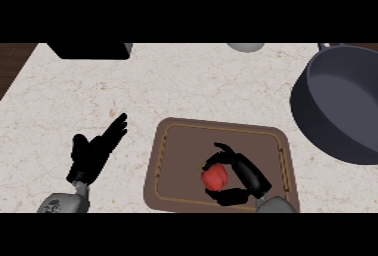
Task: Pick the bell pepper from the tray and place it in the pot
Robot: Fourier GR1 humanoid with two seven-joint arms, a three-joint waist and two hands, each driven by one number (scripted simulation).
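My right hand (247, 175) is curling its fingers and thumb round the red pepper (215, 178), which is sitting low on the brown tray (166, 165); I judge this the grasping step, the lift not yet begun. Next I am needing to raise the pepper and carry it up and to the right, over the rim of the dark pot (339, 100). My left hand (92, 155) is resting open on the counter (184, 85) beside the tray. The pot is cut off at the right edge; my palm is clear of the pepper's right side.

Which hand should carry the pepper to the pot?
Right. The right hand already curls round the bell pepper on the tray, and the pot stands to the right of the tray; the left hand rests open.
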